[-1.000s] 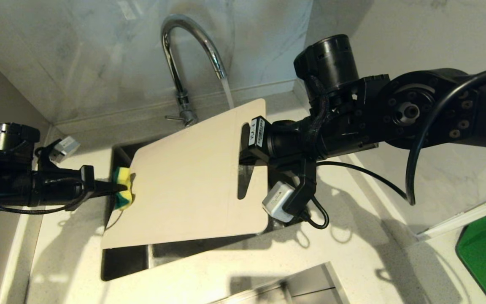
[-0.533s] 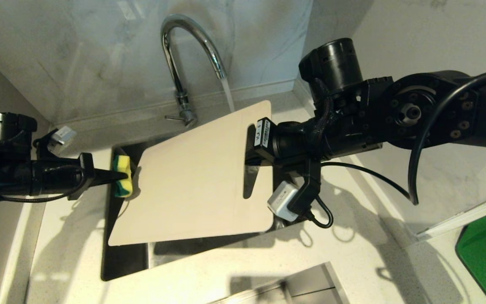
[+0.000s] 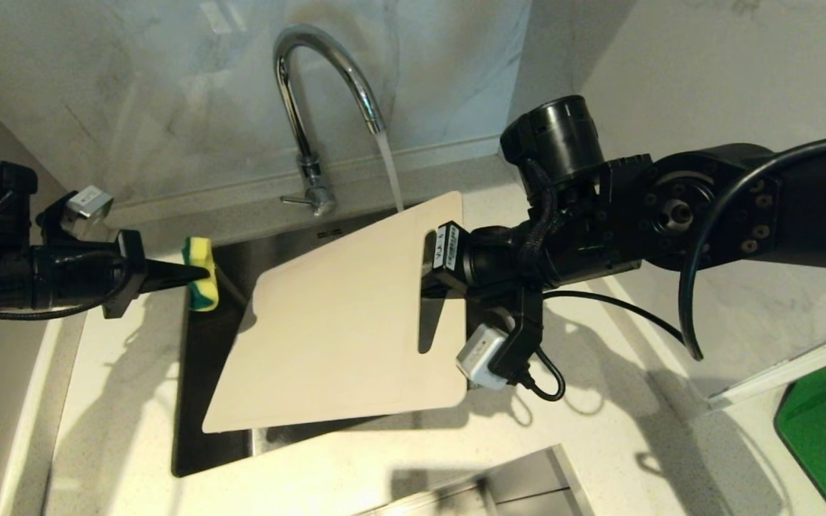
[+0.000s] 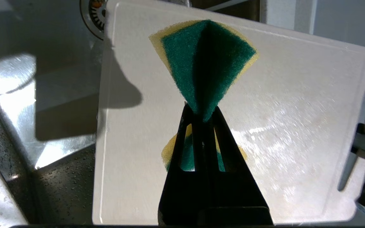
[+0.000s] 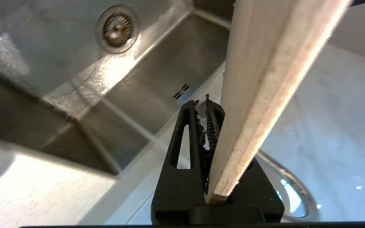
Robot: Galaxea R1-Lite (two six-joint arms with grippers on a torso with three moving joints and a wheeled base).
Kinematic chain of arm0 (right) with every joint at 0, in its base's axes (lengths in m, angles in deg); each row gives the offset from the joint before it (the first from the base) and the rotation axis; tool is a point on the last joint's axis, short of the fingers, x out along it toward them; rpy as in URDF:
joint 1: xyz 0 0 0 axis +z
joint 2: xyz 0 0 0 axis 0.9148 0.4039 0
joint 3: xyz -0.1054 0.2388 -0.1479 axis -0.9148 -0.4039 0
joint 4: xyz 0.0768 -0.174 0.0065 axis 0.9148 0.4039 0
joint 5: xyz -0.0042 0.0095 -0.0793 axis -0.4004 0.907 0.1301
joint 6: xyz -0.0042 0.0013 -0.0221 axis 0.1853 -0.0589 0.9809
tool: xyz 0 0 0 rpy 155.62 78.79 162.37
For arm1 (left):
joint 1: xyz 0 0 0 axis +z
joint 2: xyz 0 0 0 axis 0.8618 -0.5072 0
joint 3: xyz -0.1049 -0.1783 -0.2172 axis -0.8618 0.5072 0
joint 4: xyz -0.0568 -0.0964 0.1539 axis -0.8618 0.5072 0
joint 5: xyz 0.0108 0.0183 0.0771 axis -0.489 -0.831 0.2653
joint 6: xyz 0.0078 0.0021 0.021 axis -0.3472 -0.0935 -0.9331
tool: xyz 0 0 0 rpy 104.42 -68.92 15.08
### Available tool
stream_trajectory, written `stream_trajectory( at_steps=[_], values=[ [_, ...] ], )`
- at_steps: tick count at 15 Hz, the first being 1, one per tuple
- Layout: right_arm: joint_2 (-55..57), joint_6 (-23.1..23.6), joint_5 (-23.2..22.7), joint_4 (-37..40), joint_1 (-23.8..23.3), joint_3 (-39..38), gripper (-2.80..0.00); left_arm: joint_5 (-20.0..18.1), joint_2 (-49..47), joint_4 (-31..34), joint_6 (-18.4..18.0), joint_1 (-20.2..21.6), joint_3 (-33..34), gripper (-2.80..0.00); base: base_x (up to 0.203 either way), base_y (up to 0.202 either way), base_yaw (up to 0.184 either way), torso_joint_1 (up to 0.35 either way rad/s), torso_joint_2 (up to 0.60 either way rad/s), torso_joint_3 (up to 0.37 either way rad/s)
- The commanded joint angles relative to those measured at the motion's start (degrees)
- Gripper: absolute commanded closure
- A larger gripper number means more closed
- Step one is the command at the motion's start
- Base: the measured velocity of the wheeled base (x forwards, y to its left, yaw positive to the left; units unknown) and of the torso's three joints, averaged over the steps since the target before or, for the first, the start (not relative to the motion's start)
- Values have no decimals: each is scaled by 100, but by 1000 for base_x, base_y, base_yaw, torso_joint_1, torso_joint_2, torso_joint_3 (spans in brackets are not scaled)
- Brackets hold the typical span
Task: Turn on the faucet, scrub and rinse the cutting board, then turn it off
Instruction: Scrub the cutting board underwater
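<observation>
**Yellow sponge lifts clear as the board swings toward the water**

Yellow-and-green sponge [image 3: 200, 274] sits pinched in the left pincer [image 3: 194, 273], whose fingers are squeezed fully together on its middle so the pad flares out on both sides. A second ago it was pressed against the near-left edge of the cutting board [image 3: 341, 322]; now it has drawn up and away to the left, hanging over the left rim of the sink [image 3: 194, 401], with a clear gap between it and the board. From the left wrist view the sponge [image 4: 206, 63] still points at the board's face [image 4: 280, 133], which glistens wet.

Moving right, the board has slid rightward and tipped up, held over the basin rather than lying in it. Above it the faucet [image 3: 320, 93] is running, and the stream now falls behind the board's far edge near the slot handle.

Further right, the right pincer [image 3: 433, 271] is clamped almost closed on the handle end; its own camera shows the thin board edge [image 5: 265, 95] nipped between the fingers.

To my eye the scrubbing has paused and the rinse is beginning. Left to do: wash the whole face, then push the small lever at the tap's base to shut off the water.
</observation>
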Motion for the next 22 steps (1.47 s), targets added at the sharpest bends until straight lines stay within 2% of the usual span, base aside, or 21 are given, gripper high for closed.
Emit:
stream_trajectory(
  at_steps=[1, 7, 11, 15, 22],
  values=[
    [87, 78, 18, 21, -29, 7, 0, -19, 72, -2, 72, -73, 11, 0, 0, 0, 0, 0, 0, 0],
    [301, 224, 120, 76, -121, 235, 0, -19, 98, -2, 103, -82, -3, 0, 0, 0, 0, 0, 0, 0],
    [752, 565, 118, 620, -226, 1147, 0, -19, 89, -14, 112, -64, -23, 0, 0, 0, 0, 0, 0, 0],
    [1180, 891, 118, 1174, -548, 1947, 0, -19, 98, -20, 112, -64, -23, 0, 0, 0, 0, 0, 0, 0],
    [1362, 1105, 110, 1138, -688, 2136, 0, -19, 89, -20, 121, -64, -23, 0, 0, 0, 0, 0, 0, 0]
  ],
)
